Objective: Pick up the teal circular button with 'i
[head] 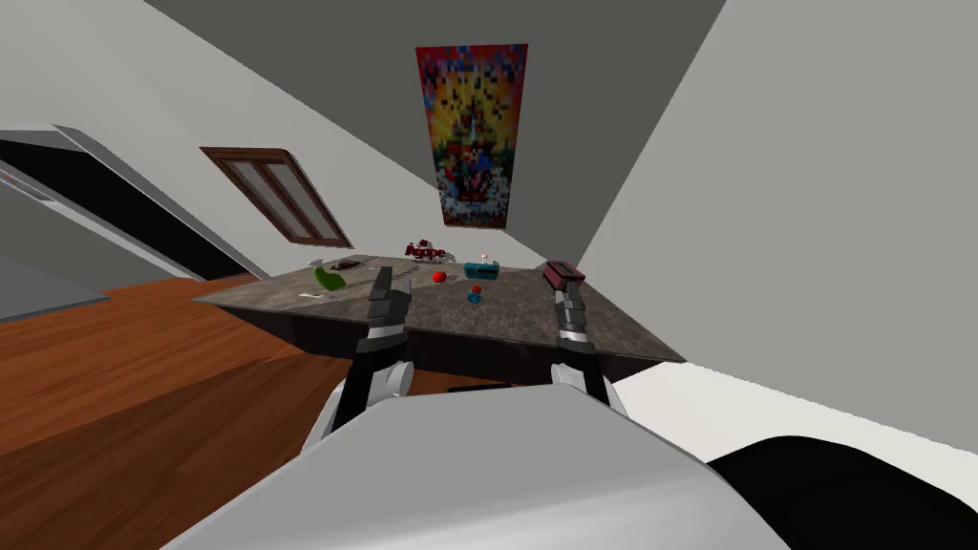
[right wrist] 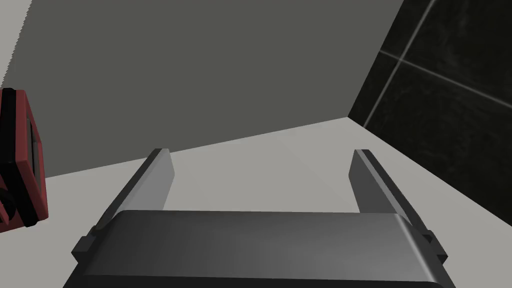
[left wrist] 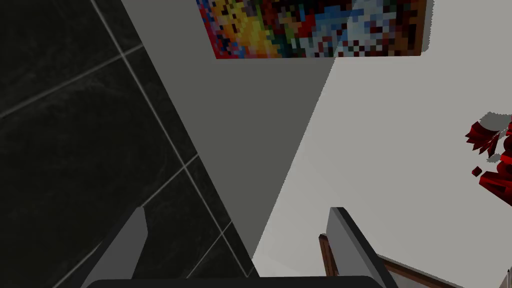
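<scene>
The teal round button point(head: 475, 298) lies small on the dark stone tabletop point(head: 516, 320), near its middle, with a tiny red piece point(head: 477, 288) just behind it. My left gripper point(head: 383, 275) point(left wrist: 239, 215) is raised over the table's near edge, left of the button and apart from it. It is open and holds nothing. My right gripper point(head: 570, 285) point(right wrist: 262, 155) stands to the button's right, also open and holding nothing. A dark red box point(head: 563, 273) point(right wrist: 20, 160) sits just beyond the right gripper.
On the table behind the button are a teal box point(head: 482, 270), a red ball point(head: 439, 276), a green object point(head: 329, 278) at the left and red lettering point(head: 425, 251) at the back. A colourful poster point(head: 473, 134) hangs on the wall beyond. Wooden floor point(head: 143, 372) lies to the left.
</scene>
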Robot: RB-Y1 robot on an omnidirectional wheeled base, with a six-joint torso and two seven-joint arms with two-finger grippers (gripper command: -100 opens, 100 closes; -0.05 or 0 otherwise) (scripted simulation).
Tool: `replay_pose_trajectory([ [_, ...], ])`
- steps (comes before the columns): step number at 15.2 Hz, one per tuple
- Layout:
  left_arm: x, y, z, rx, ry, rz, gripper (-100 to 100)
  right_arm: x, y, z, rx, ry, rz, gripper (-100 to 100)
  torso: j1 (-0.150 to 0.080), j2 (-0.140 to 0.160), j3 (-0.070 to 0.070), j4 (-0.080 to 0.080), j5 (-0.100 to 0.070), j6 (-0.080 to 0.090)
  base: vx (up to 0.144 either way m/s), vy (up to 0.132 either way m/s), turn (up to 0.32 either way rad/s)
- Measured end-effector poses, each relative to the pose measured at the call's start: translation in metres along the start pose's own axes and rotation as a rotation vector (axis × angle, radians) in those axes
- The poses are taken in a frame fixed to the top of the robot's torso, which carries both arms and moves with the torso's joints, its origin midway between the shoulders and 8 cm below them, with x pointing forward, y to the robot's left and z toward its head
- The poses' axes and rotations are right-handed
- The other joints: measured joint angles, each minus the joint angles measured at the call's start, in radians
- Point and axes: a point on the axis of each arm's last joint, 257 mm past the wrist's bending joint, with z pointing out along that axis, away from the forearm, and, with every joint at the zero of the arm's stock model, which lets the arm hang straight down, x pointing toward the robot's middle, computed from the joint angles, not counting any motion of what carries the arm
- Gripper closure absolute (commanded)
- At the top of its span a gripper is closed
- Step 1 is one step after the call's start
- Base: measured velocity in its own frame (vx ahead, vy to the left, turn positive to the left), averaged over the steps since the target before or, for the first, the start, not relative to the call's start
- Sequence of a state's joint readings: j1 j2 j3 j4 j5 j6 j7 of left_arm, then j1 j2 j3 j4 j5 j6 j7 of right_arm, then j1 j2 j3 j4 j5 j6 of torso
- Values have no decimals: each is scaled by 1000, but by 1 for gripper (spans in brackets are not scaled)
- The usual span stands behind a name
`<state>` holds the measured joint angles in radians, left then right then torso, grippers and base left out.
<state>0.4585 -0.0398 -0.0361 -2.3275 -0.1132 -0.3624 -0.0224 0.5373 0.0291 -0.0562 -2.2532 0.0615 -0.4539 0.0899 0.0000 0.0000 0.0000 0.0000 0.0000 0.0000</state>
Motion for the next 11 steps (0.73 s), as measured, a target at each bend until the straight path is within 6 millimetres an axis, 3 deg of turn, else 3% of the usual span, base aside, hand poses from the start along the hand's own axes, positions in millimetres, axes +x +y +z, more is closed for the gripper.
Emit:
replay_pose_trajectory([
  [5,-1,21,-3,-66,62,47,-100,0,0,0,0,0,0,0,0,2,1,0,0,0,-26,-7,-82],
  [11,-19,61,-11,-195,113,108,-100,0,0,0,0,0,0,0,0,3,2,1,0,0,-33,-13,-130],
])
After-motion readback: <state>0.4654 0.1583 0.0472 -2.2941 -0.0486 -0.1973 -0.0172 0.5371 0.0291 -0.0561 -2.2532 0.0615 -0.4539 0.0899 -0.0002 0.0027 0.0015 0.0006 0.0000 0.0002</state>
